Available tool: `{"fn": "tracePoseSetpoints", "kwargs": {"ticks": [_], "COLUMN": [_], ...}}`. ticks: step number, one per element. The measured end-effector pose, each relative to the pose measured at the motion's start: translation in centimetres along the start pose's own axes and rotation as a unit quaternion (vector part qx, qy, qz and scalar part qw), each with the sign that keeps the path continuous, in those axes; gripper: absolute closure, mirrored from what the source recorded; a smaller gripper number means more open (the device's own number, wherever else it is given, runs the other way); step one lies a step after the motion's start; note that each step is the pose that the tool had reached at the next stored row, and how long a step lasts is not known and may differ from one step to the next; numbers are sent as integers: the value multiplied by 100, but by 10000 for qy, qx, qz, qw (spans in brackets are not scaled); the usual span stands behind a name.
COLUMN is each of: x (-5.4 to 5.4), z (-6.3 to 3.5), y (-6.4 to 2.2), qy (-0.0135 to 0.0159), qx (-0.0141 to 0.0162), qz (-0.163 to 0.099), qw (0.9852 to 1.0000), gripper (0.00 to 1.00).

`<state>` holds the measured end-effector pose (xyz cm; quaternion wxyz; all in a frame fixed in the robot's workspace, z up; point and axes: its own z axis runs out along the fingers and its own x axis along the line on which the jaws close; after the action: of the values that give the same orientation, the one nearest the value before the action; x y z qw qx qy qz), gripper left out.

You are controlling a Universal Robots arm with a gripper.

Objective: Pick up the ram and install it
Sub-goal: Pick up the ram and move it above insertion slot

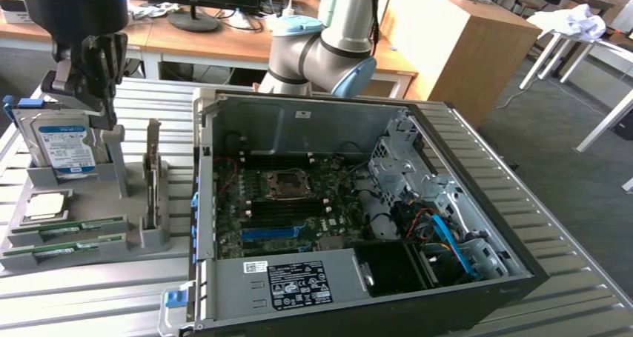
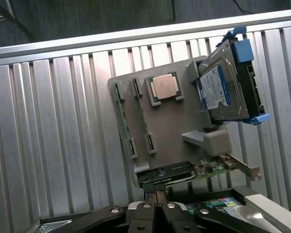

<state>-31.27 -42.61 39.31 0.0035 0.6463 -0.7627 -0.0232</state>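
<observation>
While the pincer, fingers pressed together and empty, hangs by the drive, the ram lies on edge in the holder's low slot, well below it, long axis running across the exterior view.

Ribbed metal table, matt plastic holder

I log the arm as pale grey tubular segments with rounded joint housings and light blue end caps. The wrist housing is a dark, glossy cylinder with a small blue light. The gripper is black with grey metal brackets; on the wrist view its black linkage bars carry round silver pivot pins
</observation>
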Motion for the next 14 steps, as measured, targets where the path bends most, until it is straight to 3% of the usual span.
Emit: {"fn": "tracePoseSetpoints", "kwargs": {"ticks": [2, 4, 7, 8, 14], "x": [11, 14, 16, 16, 19], "z": [-1, 0, -1, -1, 19], "y": [-1, -2, -3, -3, 6], "qy": [0, 0, 0, 0, 0], "qx": [0, 1, 0, 0, 0], "qz": [0, 2, 0, 0, 0], "qw": [10000, 10000, 10000, 10000, 10000], "gripper": [88, 76, 70, 64, 64]}}
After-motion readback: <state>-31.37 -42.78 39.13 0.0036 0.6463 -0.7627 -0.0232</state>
